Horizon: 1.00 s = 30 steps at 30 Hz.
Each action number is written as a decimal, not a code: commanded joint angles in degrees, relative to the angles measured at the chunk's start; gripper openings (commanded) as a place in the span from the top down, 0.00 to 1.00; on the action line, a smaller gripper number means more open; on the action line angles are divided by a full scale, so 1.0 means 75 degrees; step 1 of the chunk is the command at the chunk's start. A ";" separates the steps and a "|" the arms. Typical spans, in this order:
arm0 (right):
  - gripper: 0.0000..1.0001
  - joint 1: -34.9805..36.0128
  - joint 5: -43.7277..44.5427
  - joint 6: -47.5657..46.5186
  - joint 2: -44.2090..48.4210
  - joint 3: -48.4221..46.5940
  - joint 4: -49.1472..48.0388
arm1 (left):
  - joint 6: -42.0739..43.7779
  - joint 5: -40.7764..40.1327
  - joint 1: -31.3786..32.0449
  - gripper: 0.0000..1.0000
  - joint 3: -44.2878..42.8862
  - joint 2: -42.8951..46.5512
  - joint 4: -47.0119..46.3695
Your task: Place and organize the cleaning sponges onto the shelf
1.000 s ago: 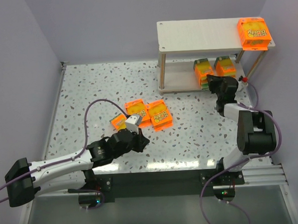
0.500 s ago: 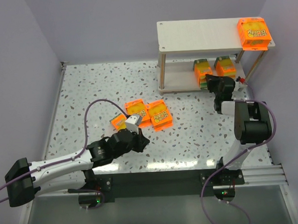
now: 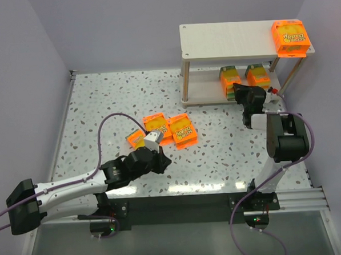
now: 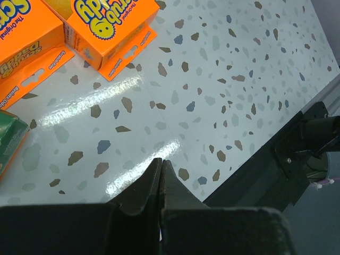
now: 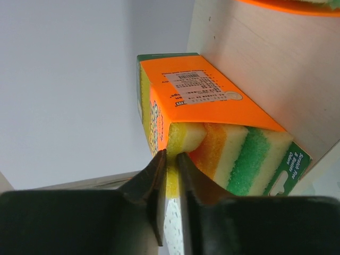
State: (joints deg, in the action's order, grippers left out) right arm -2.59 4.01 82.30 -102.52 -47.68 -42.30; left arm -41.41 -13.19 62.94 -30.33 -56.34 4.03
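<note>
Gently: right claw (image 5: 171,159), clamped on a sponge pack (image 5: 207,101), should square it on the shelf (image 5: 265,58); left claw (image 4: 161,167) together.

Bright even light, tabletop (image 4: 133,106) glare, sharp

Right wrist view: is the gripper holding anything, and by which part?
The right gripper pinches a sponge pack by the yellow sponge layer at its open end. The left gripper is shut on nothing.
</note>
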 commanded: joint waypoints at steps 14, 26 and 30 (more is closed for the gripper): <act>0.14 0.0099 -0.0228 -0.0881 0.3000 0.0862 0.1517 | -0.0127 -0.0631 -0.0060 0.91 -0.0199 0.0480 0.0282; 0.04 0.1047 -0.3066 -0.4982 0.6530 0.1963 0.5321 | -0.0351 -0.2248 -0.1863 0.24 -0.0561 0.1066 0.2004; 0.09 0.2135 -0.3042 -0.5313 0.7211 0.2325 0.6273 | -0.0022 -0.2331 -0.2986 0.43 -0.0620 0.1008 0.2041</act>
State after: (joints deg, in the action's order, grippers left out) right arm 9.30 -15.66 49.45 -51.03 -31.94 -4.40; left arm -43.72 -26.89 45.15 -32.42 -49.15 17.67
